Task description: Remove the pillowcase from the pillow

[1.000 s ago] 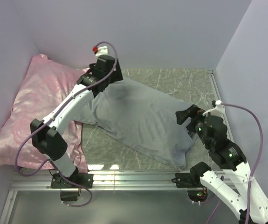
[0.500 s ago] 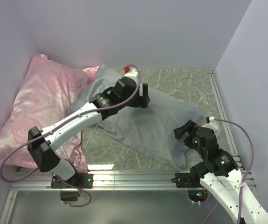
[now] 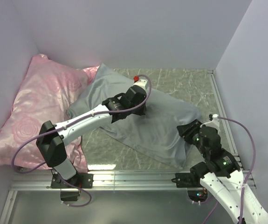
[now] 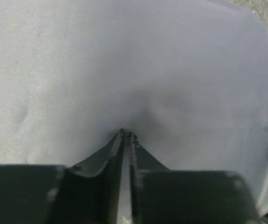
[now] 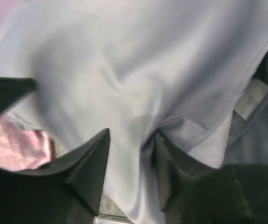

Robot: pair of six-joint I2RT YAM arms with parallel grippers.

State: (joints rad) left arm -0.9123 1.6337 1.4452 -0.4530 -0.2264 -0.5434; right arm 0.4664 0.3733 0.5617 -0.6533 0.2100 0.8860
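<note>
Pillowcase [image 3: 164, 128] on marble table [image 3: 189, 81], pink pillow [image 3: 36, 112] touching its left end

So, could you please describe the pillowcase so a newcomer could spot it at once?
On the marbled table, look right of the pink rose-patterned pillow. The pillowcase is the stuffed sack lying diagonally across the middle; it alone is plain matte grey.

The pillowcase [image 3: 161, 126] lies mid-table [image 3: 189, 81], slanting from 10 o'clock to 4 o'clock. Its 10 o'clock corner overlaps the other pillow [image 3: 36, 112], which fills the 9 o'clock side against the wall. The left gripper [image 3: 142, 108] sits on the pillowcase's middle, nipping fabric — the right gripper [image 3: 186, 131] straddles its 4 o'clock end.
</note>
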